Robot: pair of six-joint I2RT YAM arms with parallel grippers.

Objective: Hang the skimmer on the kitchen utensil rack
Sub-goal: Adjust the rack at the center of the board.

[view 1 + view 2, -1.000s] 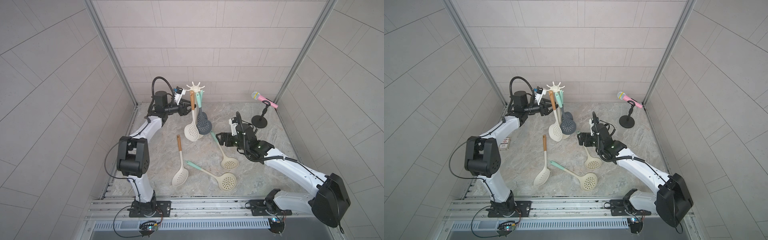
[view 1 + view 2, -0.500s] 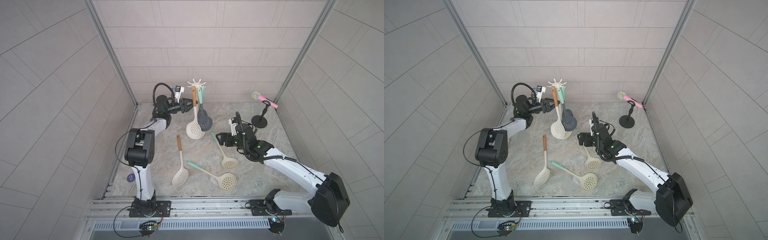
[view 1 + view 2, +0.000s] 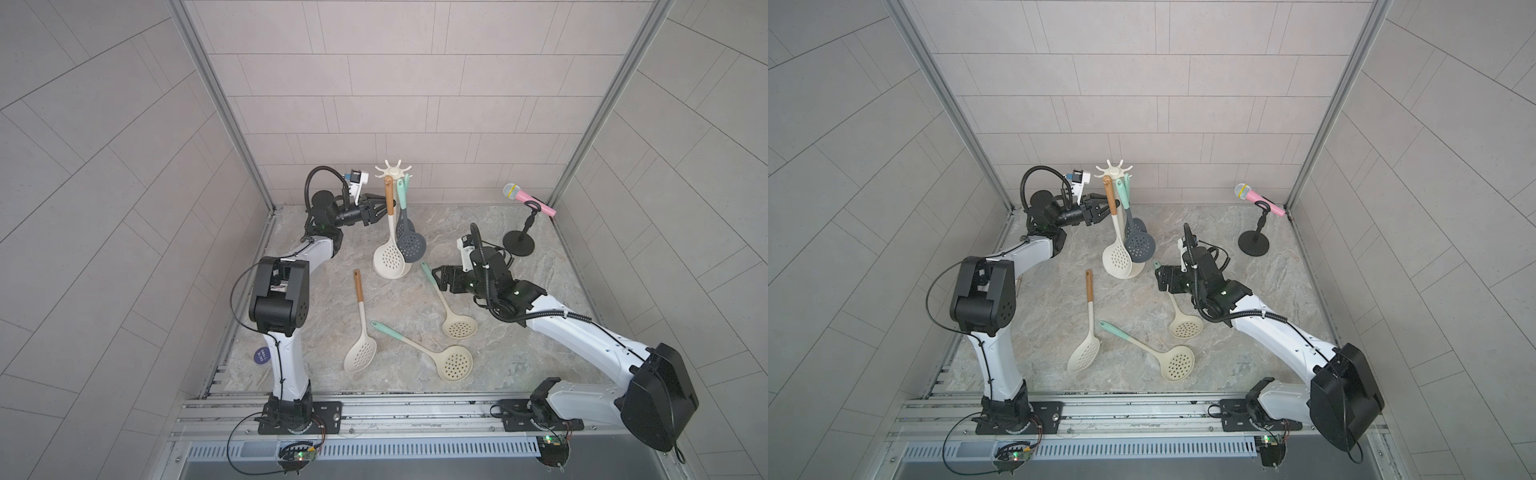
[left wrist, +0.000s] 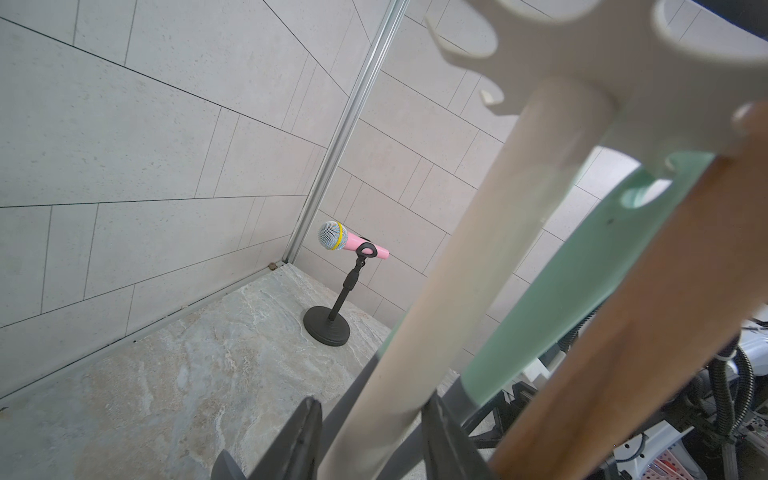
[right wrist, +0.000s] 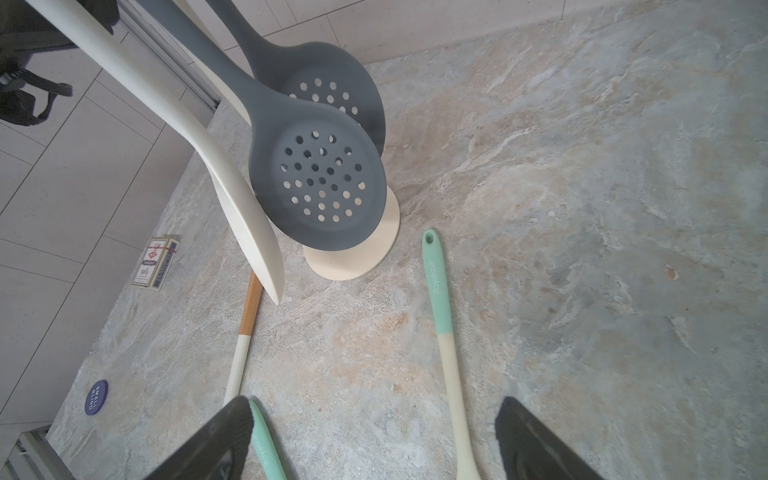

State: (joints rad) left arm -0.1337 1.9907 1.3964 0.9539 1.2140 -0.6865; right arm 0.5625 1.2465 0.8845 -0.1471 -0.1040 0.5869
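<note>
We see the cream perforated skimmer with the wooden handle [image 3: 390, 258] hanging from a hook of the tall cream-white kitchen utensil rack [image 3: 393, 170]. The left gripper [image 3: 381, 209] sits at the rack's upright pole with fingers apart; whether they grip we cannot tell. The right gripper [image 3: 436, 277] gapes wide, empty, above the marbled stone tabletop [image 3: 399, 301].

Both top views give us the whole worktop [image 3: 395, 303] from above; both wrist cameras closely face the kitchen utensil rack [image 4: 478, 249].
</note>
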